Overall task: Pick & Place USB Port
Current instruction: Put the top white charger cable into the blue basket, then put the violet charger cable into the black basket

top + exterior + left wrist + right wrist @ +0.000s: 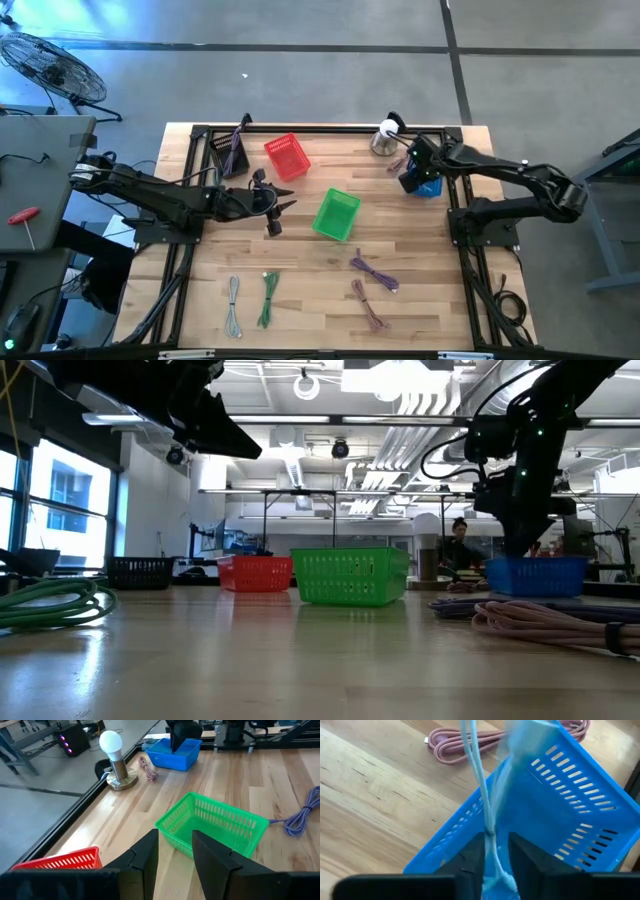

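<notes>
Nearest to you on the table [330, 300] lie four coiled cables: a grey cable [234, 305], a green cable [267, 298], and two purple cables [371, 272]. Further in, your left gripper [281, 207] hangs over the wood beside the green basket [336, 214]. Its fingers [145, 856] stand a little apart and hold nothing. Past that sit the red basket [287, 156] and a black basket [231, 153]. At the far side, your right gripper [416, 172] is right above the blue basket [560, 815]. A light blue cable [479, 780] runs between its fingers [470, 855], and they are letting it go. A pink cable [470, 740] lies just beside that basket, near a lamp [385, 136].
</notes>
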{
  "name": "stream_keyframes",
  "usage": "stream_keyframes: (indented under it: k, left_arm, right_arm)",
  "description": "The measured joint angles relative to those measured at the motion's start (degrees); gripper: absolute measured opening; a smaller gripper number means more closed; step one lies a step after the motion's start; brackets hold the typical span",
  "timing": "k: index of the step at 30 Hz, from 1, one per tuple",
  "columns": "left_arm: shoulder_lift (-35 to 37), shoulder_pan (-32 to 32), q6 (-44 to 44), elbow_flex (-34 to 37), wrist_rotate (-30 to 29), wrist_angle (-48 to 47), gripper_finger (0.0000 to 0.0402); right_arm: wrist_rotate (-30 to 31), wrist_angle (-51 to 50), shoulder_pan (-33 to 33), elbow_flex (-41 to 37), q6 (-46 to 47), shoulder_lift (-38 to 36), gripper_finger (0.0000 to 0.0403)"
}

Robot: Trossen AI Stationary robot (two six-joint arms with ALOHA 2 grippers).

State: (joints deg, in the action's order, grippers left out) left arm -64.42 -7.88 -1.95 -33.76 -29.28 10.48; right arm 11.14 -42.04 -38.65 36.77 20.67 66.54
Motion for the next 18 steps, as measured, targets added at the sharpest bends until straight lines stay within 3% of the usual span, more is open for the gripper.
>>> stream_keyframes:
  k: [7, 13, 15, 18]
  left_arm:
    - [-0.02, 0.0, -0.05, -0.02, 0.13, -0.23, 0.0115]
    - [-0.02, 0.0, -0.49, -0.01, 0.14, -1.8, 0.0115]
    - [-0.02, 0.0, -1.52, 0.0, 0.15, -2.67, 0.0115]
    - [-0.02, 0.0, -1.91, 0.0, 0.36, -4.14, 0.0115]
  right_arm:
    - [-0.97, -0.63, 0.0, 0.88, -1.76, 0.02, 0.0162]
    - [-2.14, -0.96, 0.68, 6.91, -5.42, -1.5, 0.0182]
    - [-5.29, -1.11, 1.74, 9.3, -7.42, -2.85, 0.0182]
    - [-15.5, -0.18, 4.47, 12.0, -9.87, -5.03, 0.0178]
